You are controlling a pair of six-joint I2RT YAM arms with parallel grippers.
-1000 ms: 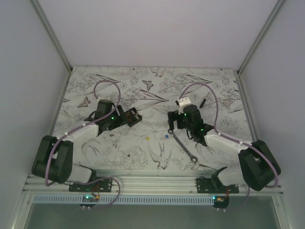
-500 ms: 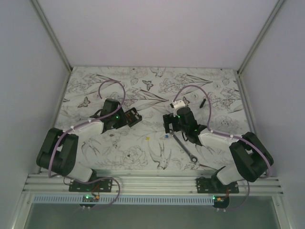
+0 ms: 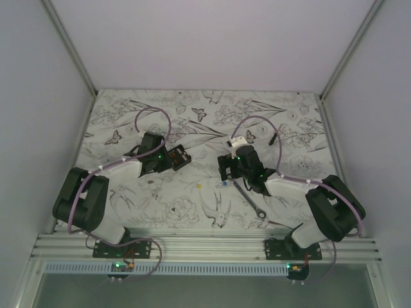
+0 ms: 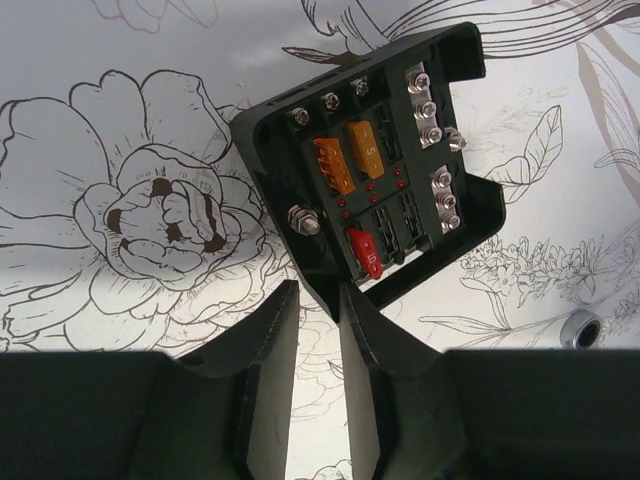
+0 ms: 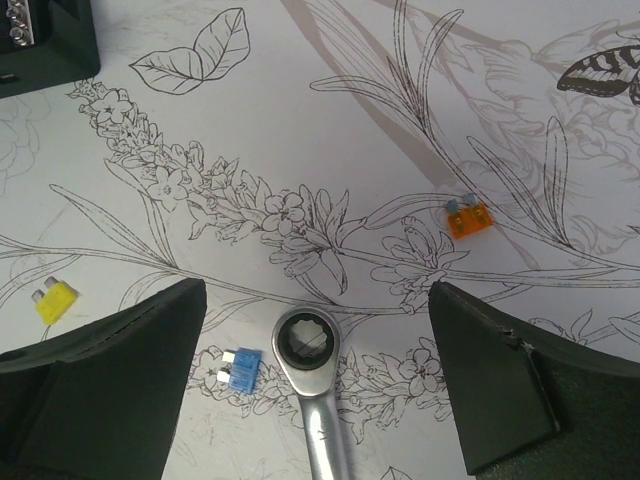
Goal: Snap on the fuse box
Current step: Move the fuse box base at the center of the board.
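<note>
The left arm (image 3: 119, 170) reaches in low across the bench (image 4: 120, 80), its gripper (image 4: 318, 300) slightly open at the near corner of the fuse box (image 4: 370, 170). The box lies open-faced left of centre. The right arm (image 3: 289, 185) bends inward, its gripper (image 5: 300, 330) spread wide just above the ring end of a wrench (image 5: 310, 350). Loose fuses lie around that end: a blue one (image 5: 240, 368) just beside it, with a yellow one (image 5: 55, 300) and an orange one (image 5: 468, 220) farther out.
</note>
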